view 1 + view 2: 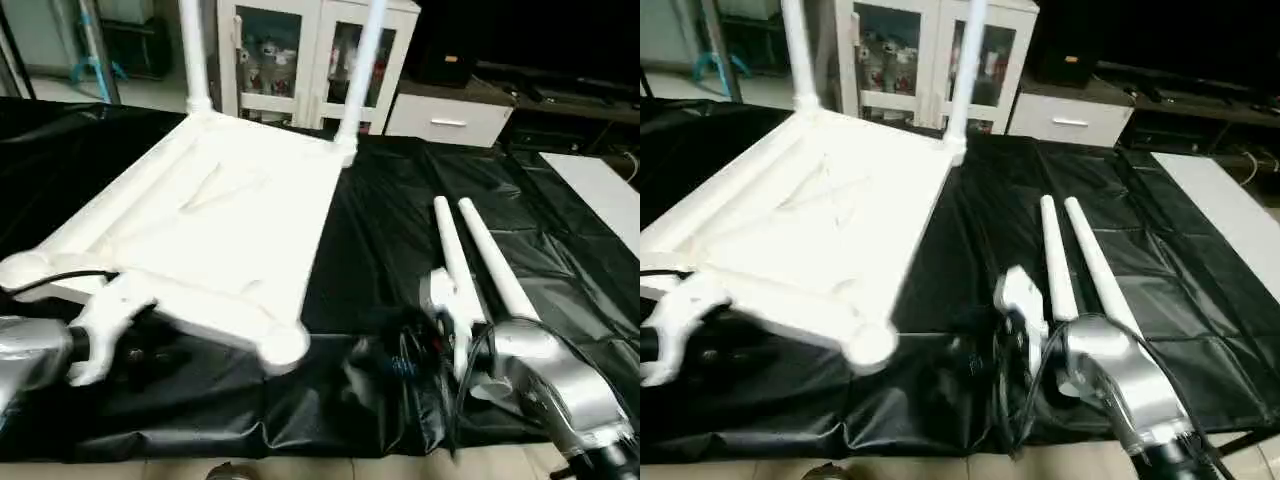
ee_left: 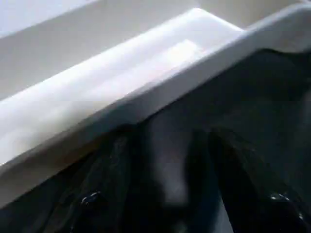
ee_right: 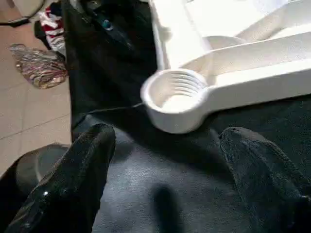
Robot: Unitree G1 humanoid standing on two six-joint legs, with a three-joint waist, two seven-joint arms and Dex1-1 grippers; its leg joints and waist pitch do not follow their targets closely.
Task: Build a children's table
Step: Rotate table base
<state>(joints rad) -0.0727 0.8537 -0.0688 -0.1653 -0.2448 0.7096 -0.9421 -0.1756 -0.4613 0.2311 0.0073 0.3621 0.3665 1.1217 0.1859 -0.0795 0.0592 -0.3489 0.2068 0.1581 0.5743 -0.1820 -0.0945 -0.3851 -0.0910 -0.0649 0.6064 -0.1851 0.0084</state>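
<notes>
**Inverted table top with two legs fitted, two legs loose, both grippers parted and empty**

At far left, the left gripper sits at the near edge of the children's table top, level with the black-draped worktable. In the left wrist view its two black fingers stand apart with bare black cloth between them, the white rim of the top passing just beyond their tips; they hold nothing.

The top lies upside down on the left half of the worktable, ribbed underside facing up. Two fitted legs rise upright from the sockets at its far corners. The near left corner socket and the near right corner socket are open and carry no leg. The right wrist view shows the near right socket as a round cup with ridges on its inner wall.

Right of the top, two loose legs lie side by side on the cloth, nearly touching, running from the near edge away from the robot.

At right, the right gripper hangs low over the cloth between the near right socket and the loose legs. In the right wrist view its fingers are spread wide, cloth between them, the socket just ahead of the tips; nothing is gripped.

A flat white board lies at the far right edge of the worktable. A white cabinet stands behind it.
</notes>
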